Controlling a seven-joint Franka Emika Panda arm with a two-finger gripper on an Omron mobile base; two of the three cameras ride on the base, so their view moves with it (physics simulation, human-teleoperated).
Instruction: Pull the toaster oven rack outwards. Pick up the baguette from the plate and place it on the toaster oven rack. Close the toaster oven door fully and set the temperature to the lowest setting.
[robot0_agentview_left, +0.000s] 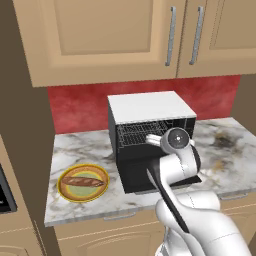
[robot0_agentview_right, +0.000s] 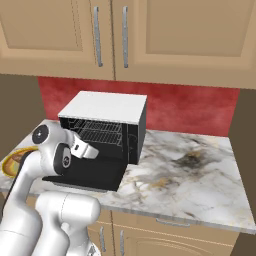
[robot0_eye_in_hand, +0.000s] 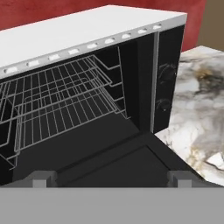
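We're at the toaster oven (robot0_agentview_left: 150, 145) w/ door (robot0_agentview_right: 87, 175) dropped flat; gripper (robot0_eye_in_hand: 111, 177) spread wide, holding nothing. Rack (robot0_eye_in_hand: 61, 96) sits inside the cavity. Go in low and level, pinch the front bar, pull straight out. Baguette (robot0_agentview_left: 83, 181) waits on plate (robot0_agentview_left: 65, 192), left of the oven.

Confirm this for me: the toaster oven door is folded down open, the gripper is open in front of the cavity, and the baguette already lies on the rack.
One thing is wrong: the baguette is on the plate, as the left base view shows. The toaster oven rack is bare in the hand view. The toaster oven door is down and the gripper is open.
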